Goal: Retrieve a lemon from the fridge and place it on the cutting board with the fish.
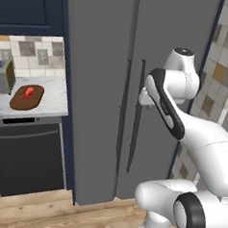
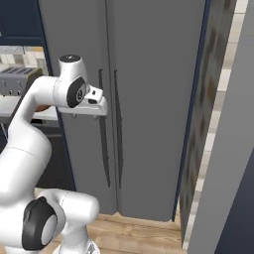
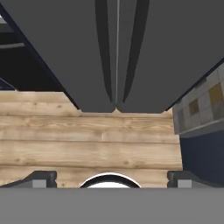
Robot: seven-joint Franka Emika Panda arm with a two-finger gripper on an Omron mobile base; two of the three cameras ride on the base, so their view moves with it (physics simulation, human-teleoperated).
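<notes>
1. Lemon: not visible to me; I judge it lies behind the closed doors of the fridge [image 1: 103, 86], so the step in hand is opening a door.
2. Nearest: my gripper [image 3: 112, 179], jaws spread fully apart and holding nothing, with both tips at the bottom of the hand view, above the wooden floor [image 3: 87, 140].
3. Middle: the two long vertical handles [image 3: 118, 48] on either side of the door seam, near my hand but not touched.
4. Next move, as I judge it: line the open jaws around one handle, close, then pull outward.
5. Farthest: the cutting board [image 1: 26, 98] on the counter [image 1: 54, 102] left of the fridge, carrying the fish [image 1: 28, 91], beside the toaster [image 1: 3, 77].
</notes>
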